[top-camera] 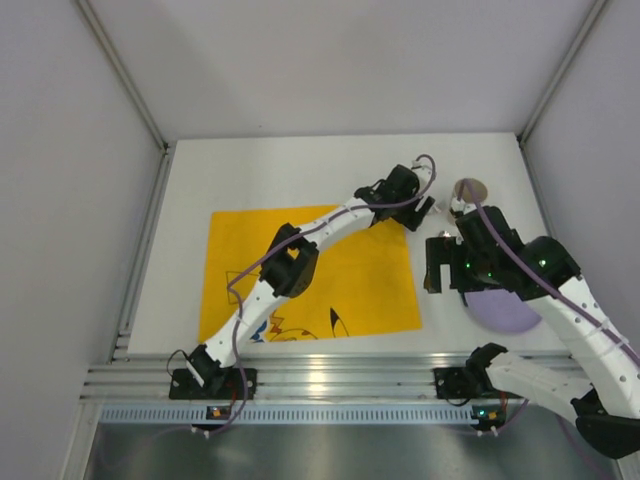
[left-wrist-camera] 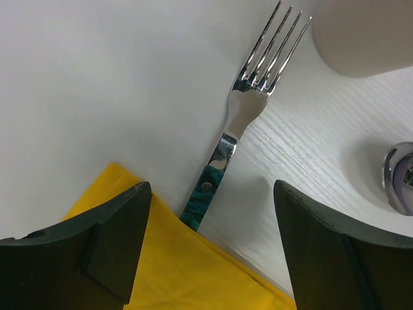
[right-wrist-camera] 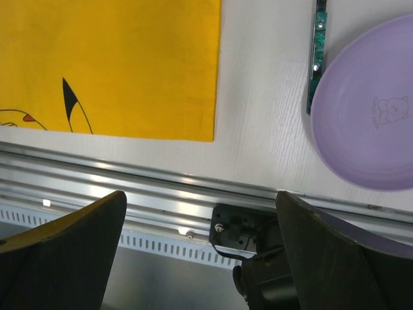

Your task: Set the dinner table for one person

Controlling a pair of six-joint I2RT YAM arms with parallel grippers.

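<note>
The white dinner table (top-camera: 290,175) carries a yellow cartoon placemat (top-camera: 310,270). My left gripper (top-camera: 428,206) is open and empty over the mat's far right corner. In the left wrist view, the left gripper (left-wrist-camera: 213,239) hovers above a fork with a green handle (left-wrist-camera: 248,106); the handle's end lies under the placemat's edge (left-wrist-camera: 187,271). A beige cup (top-camera: 470,190) stands just beyond. My right gripper (top-camera: 437,268) is open and empty, right of the mat. A purple plate (right-wrist-camera: 371,110) lies to its right, with a green-handled utensil (right-wrist-camera: 317,51) partly under its rim.
A shiny metal piece (left-wrist-camera: 400,177) shows at the right edge of the left wrist view. The aluminium rail (right-wrist-camera: 129,187) and the right arm's base (right-wrist-camera: 258,245) lie below the right gripper. Grey walls enclose the table.
</note>
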